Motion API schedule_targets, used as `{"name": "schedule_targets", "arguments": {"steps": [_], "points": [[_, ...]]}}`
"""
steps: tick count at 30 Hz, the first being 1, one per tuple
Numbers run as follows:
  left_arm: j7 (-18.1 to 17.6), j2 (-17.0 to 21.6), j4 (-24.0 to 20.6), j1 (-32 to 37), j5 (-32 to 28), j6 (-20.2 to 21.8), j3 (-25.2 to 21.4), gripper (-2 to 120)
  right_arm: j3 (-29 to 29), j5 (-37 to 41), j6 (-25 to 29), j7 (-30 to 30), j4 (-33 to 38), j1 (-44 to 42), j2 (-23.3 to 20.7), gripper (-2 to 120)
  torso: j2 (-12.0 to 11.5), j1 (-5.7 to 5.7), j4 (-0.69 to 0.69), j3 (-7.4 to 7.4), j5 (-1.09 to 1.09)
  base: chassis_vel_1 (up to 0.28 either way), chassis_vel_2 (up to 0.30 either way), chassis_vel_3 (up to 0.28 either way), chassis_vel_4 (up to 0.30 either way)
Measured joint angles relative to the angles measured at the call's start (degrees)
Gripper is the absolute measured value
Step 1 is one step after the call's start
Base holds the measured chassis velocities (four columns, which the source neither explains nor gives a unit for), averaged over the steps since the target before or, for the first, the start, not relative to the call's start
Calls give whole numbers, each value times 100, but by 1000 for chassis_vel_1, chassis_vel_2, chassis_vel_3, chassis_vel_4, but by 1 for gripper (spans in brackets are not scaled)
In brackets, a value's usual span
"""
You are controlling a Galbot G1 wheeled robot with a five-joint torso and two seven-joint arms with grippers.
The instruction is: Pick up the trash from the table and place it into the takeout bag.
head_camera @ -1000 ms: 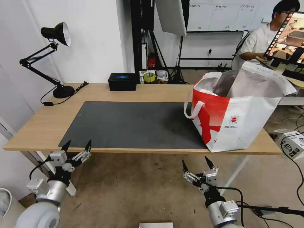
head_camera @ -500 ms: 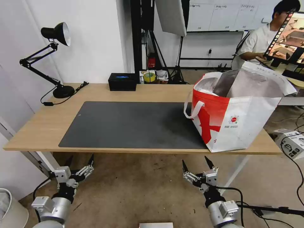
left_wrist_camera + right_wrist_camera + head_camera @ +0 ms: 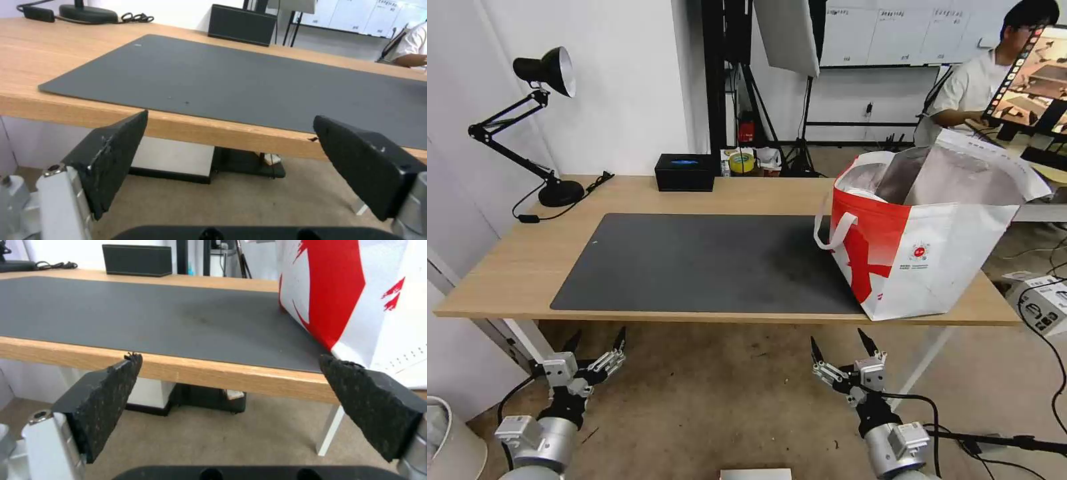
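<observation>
The takeout bag [image 3: 920, 247], white and red with a foil lining, stands open at the right end of the table [image 3: 514, 260], partly on the dark grey mat [image 3: 707, 260]. The trash is out of view. My left gripper [image 3: 597, 335] hangs open and holds nothing, below the table's front edge near the left end. In the left wrist view its fingers [image 3: 115, 146] frame the table edge and the mat [image 3: 249, 76]. My right gripper [image 3: 837, 337] is open too, low in front of the bag. The right wrist view has the bag [image 3: 356, 290] just past its fingers [image 3: 102, 396].
A black desk lamp [image 3: 544, 67] stands at the table's back left with its cord trailing. A black box [image 3: 685, 172] sits at the back edge. White table legs [image 3: 924, 373] and bare floor lie under the front edge. A white cardboard box rests on the floor at right.
My left gripper has dropped from the table's front edge to below it and stayed open. The right gripper and the bag have not moved.
</observation>
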Motion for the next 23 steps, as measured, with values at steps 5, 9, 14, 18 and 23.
{"name": "schedule_targets", "arguments": {"steps": [5,9,14,18,23], "points": [[-1,2,0,-2,-2,0,2,100,0,0,0,0,0,0,0,100,0,0,0,0,0,0,0,0,0],[-2,3,0,-4,-6,0,4,100,0,0,0,0,0,0,0,100,0,0,0,0,0,0,0,0,0],[-3,5,0,-5,-8,0,4,100,0,0,0,0,0,0,0,100,0,0,0,0,0,0,0,0,0],[-4,6,0,-7,-10,0,4,100,0,0,0,0,0,0,0,100,0,1,0,0,0,0,0,0,0],[-5,8,1,-7,-11,0,4,100,0,0,0,0,0,0,0,100,0,1,0,0,0,0,0,0,0]]}}
